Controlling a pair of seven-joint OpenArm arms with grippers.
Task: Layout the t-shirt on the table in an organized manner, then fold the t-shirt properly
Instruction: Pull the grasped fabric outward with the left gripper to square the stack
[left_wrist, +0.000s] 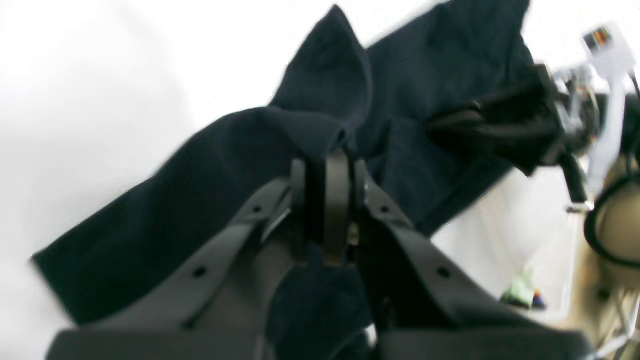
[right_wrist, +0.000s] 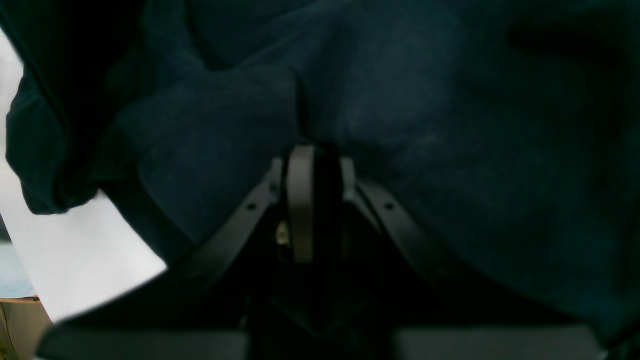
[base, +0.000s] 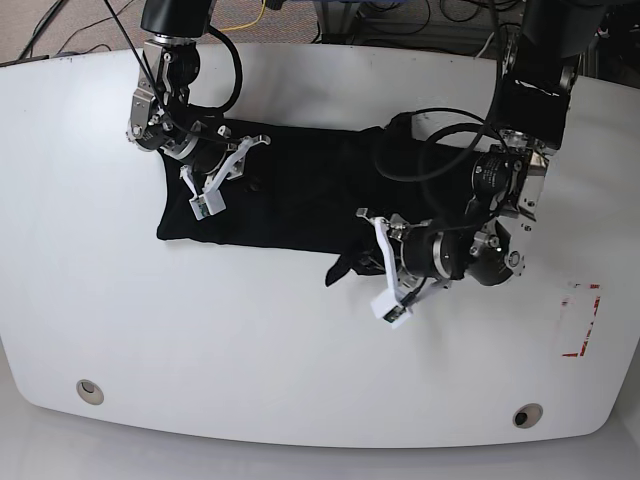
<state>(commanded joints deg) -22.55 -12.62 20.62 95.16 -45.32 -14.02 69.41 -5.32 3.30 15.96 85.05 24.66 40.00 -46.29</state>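
Hidden: in the right wrist view the shirt (right_wrist: 425, 125) is filling nearly the whole frame, so its edges are running out of sight; only a white wedge of table (right_wrist: 75, 250) is showing at lower left. The left wrist view is blurring at its right side.
Left gripper (left_wrist: 327, 165): its fingers (left_wrist: 336, 200) are pressing together on a raised fold of shirt (left_wrist: 200, 200), pinching the cloth into a peak that is standing up behind them.
Right gripper (right_wrist: 312, 150): its fingers (right_wrist: 300, 200) are closing on a bunch of shirt, dark cloth is draping over and around the tips.
Shirt (base: 290, 190): it is lying as a long dark band across the far middle of the table (base: 300, 370), its near edge ending in a small point just beside the left gripper (base: 365, 258).
Far: the right gripper (base: 195, 165) is sitting at the shirt's other end, on the base view's left.
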